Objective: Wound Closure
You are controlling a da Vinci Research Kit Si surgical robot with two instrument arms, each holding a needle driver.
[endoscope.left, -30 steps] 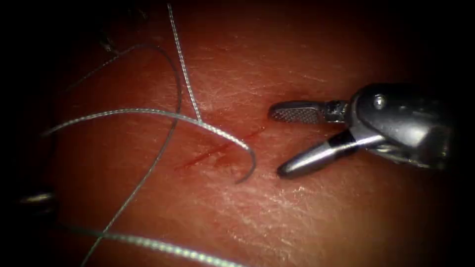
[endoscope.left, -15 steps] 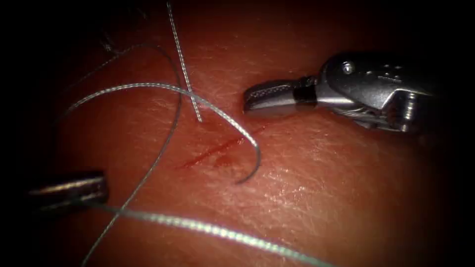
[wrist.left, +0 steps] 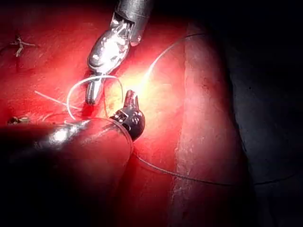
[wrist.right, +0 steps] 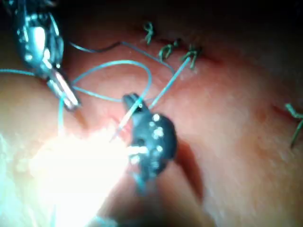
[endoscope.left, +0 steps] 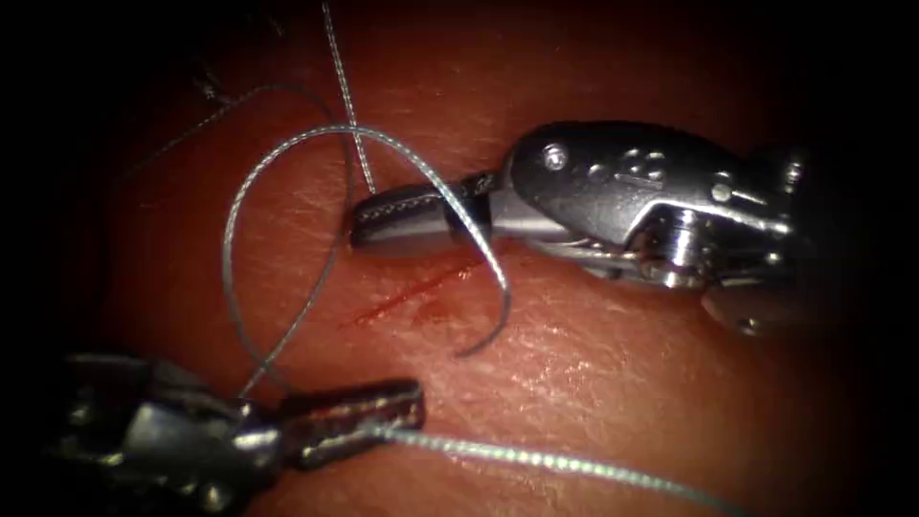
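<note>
L hand (endoscope.left: 407, 407) grips thread (endoscope.left: 536, 460); R hand (endoscope.left: 369, 222) closed beside cut (endoscope.left: 412, 292).

Left pincer (endoscope.left: 369, 414): below the cut (endoscope.left: 416, 292), jaws closed on thread (endoscope.left: 536, 460) | Right pincer (endoscope.left: 397, 218): just above the cut, jaws closed, holding nothing, thread looped over them

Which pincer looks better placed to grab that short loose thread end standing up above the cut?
Right, probably. The right pincer tip sits beside the short thread end, with a thread loop draped across it; the left pincer is below the cut and holds the long thread.
</note>
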